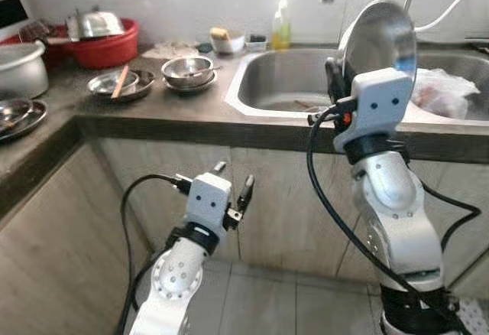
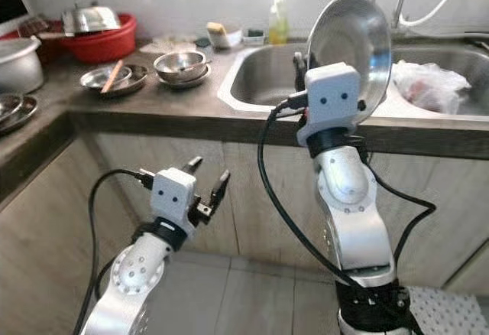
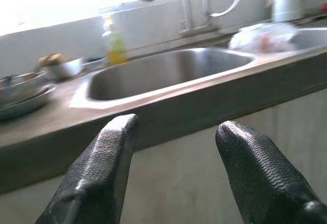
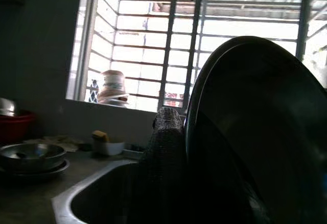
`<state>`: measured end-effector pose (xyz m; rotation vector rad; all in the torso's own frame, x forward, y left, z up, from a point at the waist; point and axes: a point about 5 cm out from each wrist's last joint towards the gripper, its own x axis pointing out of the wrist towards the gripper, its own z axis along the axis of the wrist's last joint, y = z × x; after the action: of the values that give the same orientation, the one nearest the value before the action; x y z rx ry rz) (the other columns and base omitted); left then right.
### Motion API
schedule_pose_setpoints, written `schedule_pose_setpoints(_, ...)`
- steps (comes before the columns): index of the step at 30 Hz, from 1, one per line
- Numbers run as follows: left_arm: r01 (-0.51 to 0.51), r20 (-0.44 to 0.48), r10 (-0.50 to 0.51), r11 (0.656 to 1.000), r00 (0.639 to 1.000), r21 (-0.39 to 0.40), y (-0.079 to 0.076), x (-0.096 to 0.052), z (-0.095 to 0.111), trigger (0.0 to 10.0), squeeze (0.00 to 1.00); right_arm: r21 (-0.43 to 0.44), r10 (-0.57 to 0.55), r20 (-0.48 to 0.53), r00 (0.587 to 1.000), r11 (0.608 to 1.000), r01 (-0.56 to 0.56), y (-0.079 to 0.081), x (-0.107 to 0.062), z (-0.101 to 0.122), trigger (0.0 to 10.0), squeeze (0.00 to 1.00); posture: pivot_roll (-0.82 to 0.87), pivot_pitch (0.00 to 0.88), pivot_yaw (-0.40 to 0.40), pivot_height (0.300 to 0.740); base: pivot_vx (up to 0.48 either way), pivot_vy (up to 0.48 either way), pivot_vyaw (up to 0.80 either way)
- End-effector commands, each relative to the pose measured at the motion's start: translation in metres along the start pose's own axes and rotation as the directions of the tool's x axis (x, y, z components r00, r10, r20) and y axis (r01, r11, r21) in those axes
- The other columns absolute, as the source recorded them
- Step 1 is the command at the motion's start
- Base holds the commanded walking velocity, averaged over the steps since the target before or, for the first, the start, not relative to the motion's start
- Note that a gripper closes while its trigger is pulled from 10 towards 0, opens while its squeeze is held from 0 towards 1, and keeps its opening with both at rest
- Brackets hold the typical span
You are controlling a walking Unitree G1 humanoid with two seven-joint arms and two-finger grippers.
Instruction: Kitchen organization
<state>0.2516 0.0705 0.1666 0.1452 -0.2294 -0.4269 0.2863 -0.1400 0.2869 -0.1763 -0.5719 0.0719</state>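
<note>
Right gripper (image 2: 317, 63) clamped on steel plate (image 2: 351, 40), held upright above sink (image 2: 263, 75) rim. Left gripper (image 1: 232, 184) spread, empty, low before cabinet (image 1: 283, 197). Step judged: carrying plate; next, probably setting it down near stacked bowls (image 1: 187, 71) leftward

Silver plate (image 1: 380, 38), red basin (image 1: 103, 44), yellow soap bottle (image 1: 281, 29), dark grey tabletop (image 1: 164, 105), black textured claw fingers (image 3: 102, 173).

Head cameras look down over the counter (image 1: 153, 109) and sink (image 1: 290, 82). Both wrist cameras face that same sink (image 3: 153, 75) from close, low angles.
</note>
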Motion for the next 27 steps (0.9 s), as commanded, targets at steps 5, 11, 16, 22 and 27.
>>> schedule_pose_setpoints(5, 0.013, 0.021, -0.013, 1.000, 1.000, 0.006, -0.0024, 0.0016, 0.0054, 10.0, 0.00, 0.009, -0.016, -0.005, 1.000, 1.000, 0.016, -0.0014, -0.0011, -0.0007, 10.0, 0.00, 0.09, 0.055, 0.022, 0.740, 0.364, 0.000, 0.00)
schedule_pose_setpoints(11, 0.019, 0.021, -0.019, 1.000, 1.000, 0.003, -0.0038, 0.0020, 0.0046, 10.0, 0.00, -0.006, -0.017, -0.005, 1.000, 1.000, 0.017, -0.0039, 0.0015, -0.0006, 10.0, 0.00, 0.08, 0.049, 0.026, 0.740, 0.362, 0.000, 0.00)
schedule_pose_setpoints(16, 0.022, 0.022, -0.022, 1.000, 1.000, 0.003, -0.0045, 0.0022, 0.0045, 10.0, 0.00, -0.014, -0.019, -0.005, 1.000, 1.000, 0.019, -0.0069, 0.0033, -0.0010, 10.0, 0.00, 0.08, 0.043, 0.024, 0.740, 0.359, 0.000, 0.00)
schedule_pose_setpoints(22, 0.025, 0.023, -0.026, 1.000, 0.999, 0.004, -0.0044, 0.0020, 0.0042, 10.0, 0.00, -0.024, -0.017, -0.008, 1.000, 1.000, 0.017, -0.0081, 0.0052, -0.0017, 10.0, 0.00, 0.08, 0.039, 0.023, 0.740, 0.362, 0.000, 0.00)
schedule_pose_setpoints(27, 0.026, 0.025, -0.026, 1.000, 0.999, 0.003, -0.0044, 0.0027, 0.0045, 10.0, 0.00, -0.036, -0.019, -0.009, 1.000, 0.999, 0.019, -0.0112, 0.0078, -0.0020, 10.0, 0.00, 0.08, 0.041, 0.024, 0.740, 0.361, 0.000, 0.00)
